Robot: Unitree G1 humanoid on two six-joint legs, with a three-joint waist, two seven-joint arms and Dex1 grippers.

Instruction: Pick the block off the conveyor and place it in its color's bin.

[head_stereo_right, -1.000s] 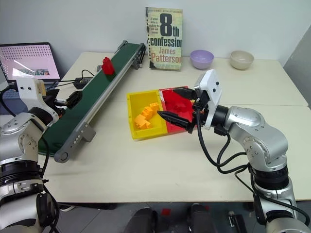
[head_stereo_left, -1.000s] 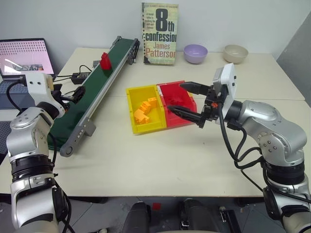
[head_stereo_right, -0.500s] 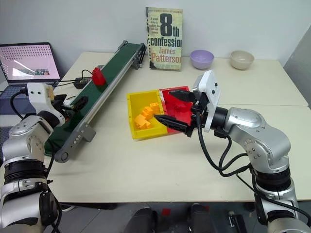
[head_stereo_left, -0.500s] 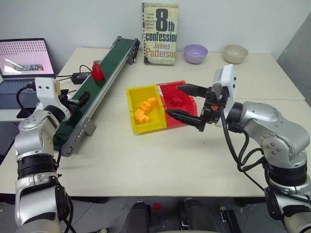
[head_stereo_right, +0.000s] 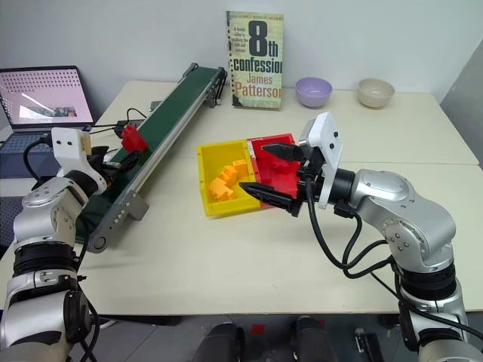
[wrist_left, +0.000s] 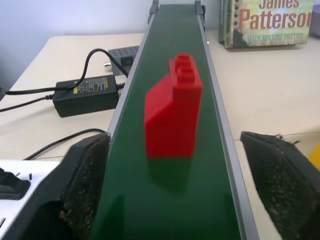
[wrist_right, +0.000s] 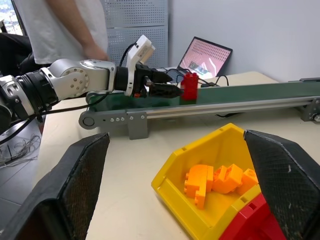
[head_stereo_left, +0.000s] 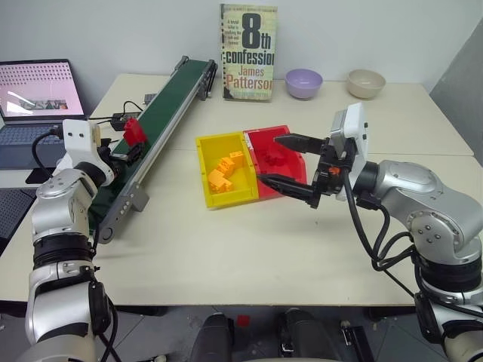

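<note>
Left end effector sits at the near stretch of the conveyor, fingers spread wide, one finger at each side of the green belt, pointing up the belt. Red block stands upright on the belt just ahead of those fingertips, in line with the gap, studs on top; can't tell from the head views whether a finger touches it, wrist view shows it apart and not pinched. Right end effector is also spread, empty, hanging over the near edge of the red bin, pointing toward the robot's left. Red bin holds red bricks already; its yellow twin bin, joined on the conveyor side, holds orange-yellow bricks. Conveyor runs diagonally across the left part of the surface, far end near an upright paperback book. Behind the bins, at the far edge: a lilac bowl and a beige bowl, near each other. Black power adapter with cable lies beside the conveyor on the laptop side; open laptop is off the surface's left edge. Right wrist view catches a person in a white top standing behind the left arm.
</note>
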